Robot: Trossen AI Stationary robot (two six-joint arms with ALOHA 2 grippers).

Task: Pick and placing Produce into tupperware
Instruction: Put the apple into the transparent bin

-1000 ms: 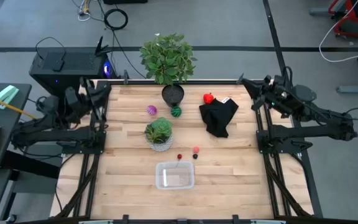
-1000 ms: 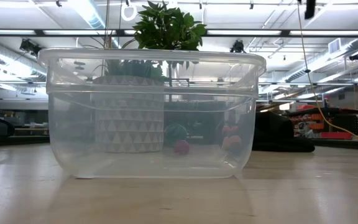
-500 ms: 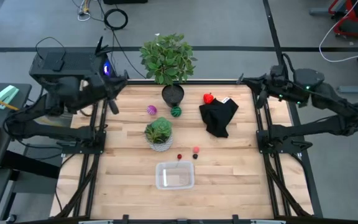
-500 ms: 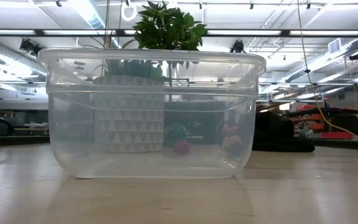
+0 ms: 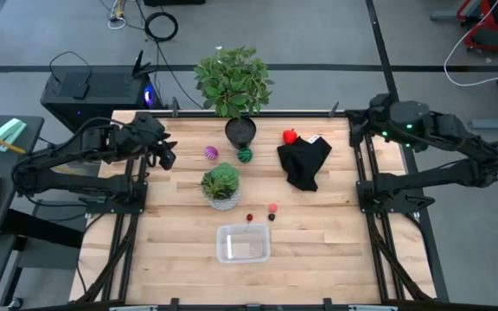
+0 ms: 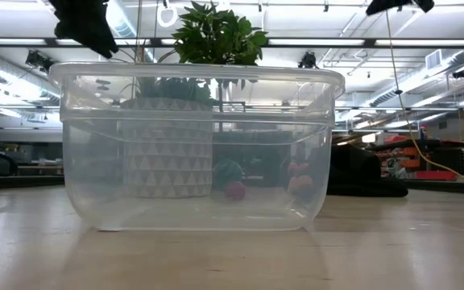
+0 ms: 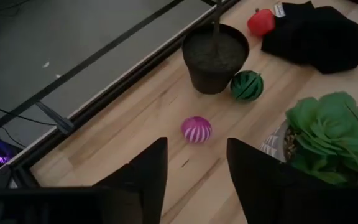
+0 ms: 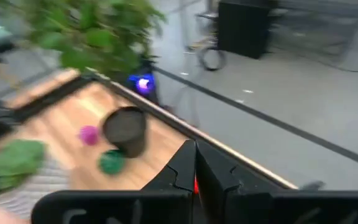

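While the tupperware [image 5: 243, 243] sits empty near the front edge of the worktop [image 5: 171, 233], all the produce lies behind it. Closest to the tupperware are three tiny pieces: a dark-red one [image 5: 250, 218], a dark one [image 5: 271, 217] and a pink-red one [image 5: 272, 208], grouped just beyond its far rim. Through the tub's clear walls in the low view [image 6: 196, 145], reddish pieces show behind it. Farther back from the tupperware stands a small leafy plant in a white patterned pot [image 5: 221, 186]. Beyond that plant lie a purple striped ball [image 5: 211, 154] and a green striped ball [image 5: 245, 155], the green one just beside a dark pot [image 5: 240, 132] holding a taller leafy plant [image 5: 233, 79]. A red piece [image 5: 290, 136] rests at the far edge of a black cloth [image 5: 304, 162], which lies behind the tupperware and to its right.

The left hand [image 5: 166, 154] hovers above the worktop well behind and to the left of the tupperware, near the purple ball; its wrist view shows the two fingers [image 7: 146, 171] spread apart with nothing between them, the purple ball [image 7: 196, 129] beyond the gap. The right hand [image 5: 354, 130] is held over the worktop's far right edge, well away from the tupperware, its fingers [image 8: 182, 167] pressed together and empty.
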